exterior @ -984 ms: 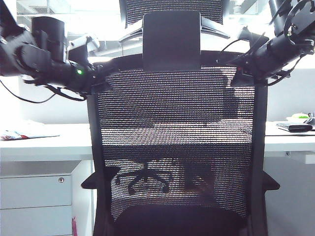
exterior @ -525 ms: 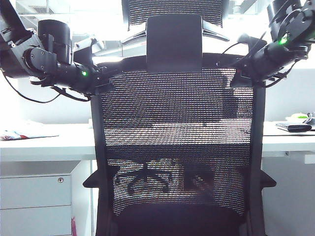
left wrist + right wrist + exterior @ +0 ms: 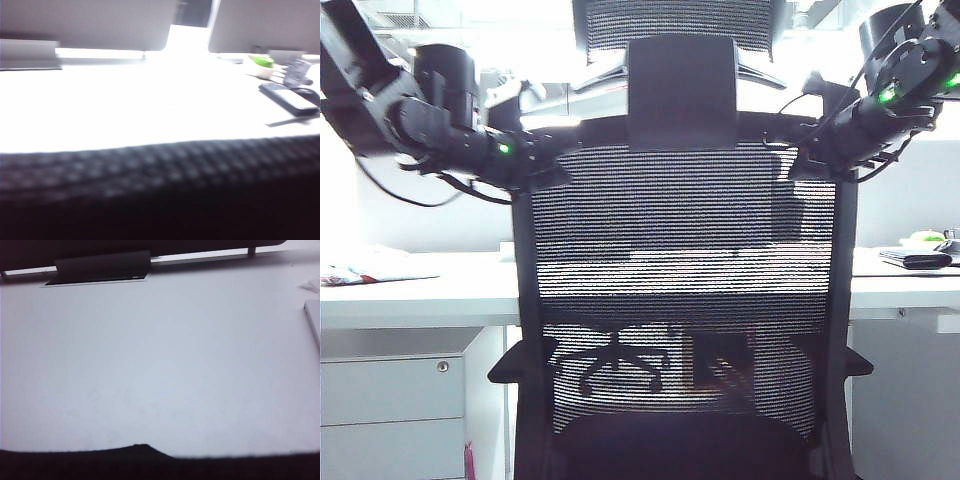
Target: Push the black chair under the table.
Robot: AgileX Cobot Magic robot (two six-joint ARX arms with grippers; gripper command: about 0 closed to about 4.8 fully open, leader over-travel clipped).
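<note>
The black chair (image 3: pixel 680 250) fills the exterior view, its mesh back facing me and its headrest bracket (image 3: pixel 682 90) at the top. Behind it runs the white table (image 3: pixel 410 295). My left gripper (image 3: pixel 542 165) presses against the upper left corner of the chair back, and my right gripper (image 3: pixel 802 160) against the upper right corner. Both sets of jaws are hidden against the black frame. The left wrist view shows the chair's mesh edge (image 3: pixel 150 170) before the table top (image 3: pixel 125 105). The right wrist view shows the chair's dark edge (image 3: pixel 150 465) below the table top (image 3: pixel 160 355).
A white drawer unit (image 3: pixel 390 400) stands under the table at the left. Papers (image 3: pixel 370 268) lie on the left of the table; a black case (image 3: pixel 917 258) and a green item (image 3: pixel 927 238) lie at the right. Another chair's wheeled base (image 3: pixel 615 360) shows through the mesh.
The chair has moved away from the camera toward the table and slightly right. Both arms have reached forward with it, staying on the upper corners.
</note>
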